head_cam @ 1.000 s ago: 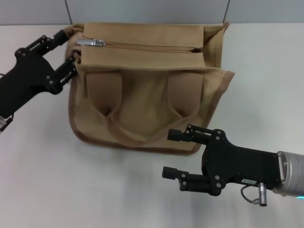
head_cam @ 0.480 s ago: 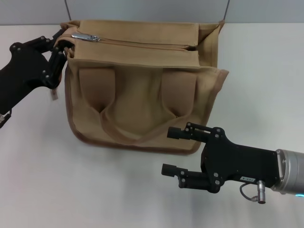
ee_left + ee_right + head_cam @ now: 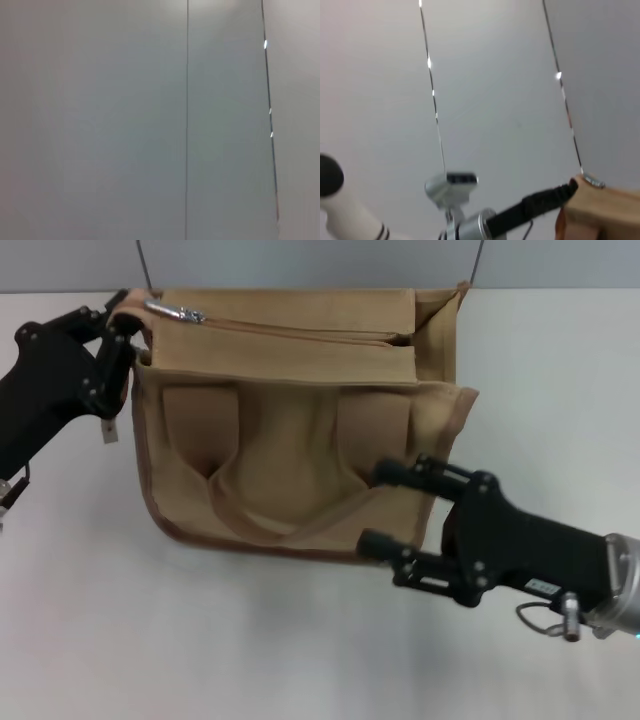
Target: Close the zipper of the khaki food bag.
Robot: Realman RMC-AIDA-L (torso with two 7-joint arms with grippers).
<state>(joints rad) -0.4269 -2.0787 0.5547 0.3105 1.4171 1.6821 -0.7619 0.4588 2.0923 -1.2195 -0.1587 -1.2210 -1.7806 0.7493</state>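
Bag corner in left hand [image 3: 122, 335]; right hand [image 3: 385, 510] agape

We note a plain white table [image 3: 90, 620] filling the head view up to a grey wall along the top edge. Directly on it sits the khaki food bag [image 3: 290, 430], in the upper centre of the frame, its far side close to the wall line. The surface around it is smooth and matte.
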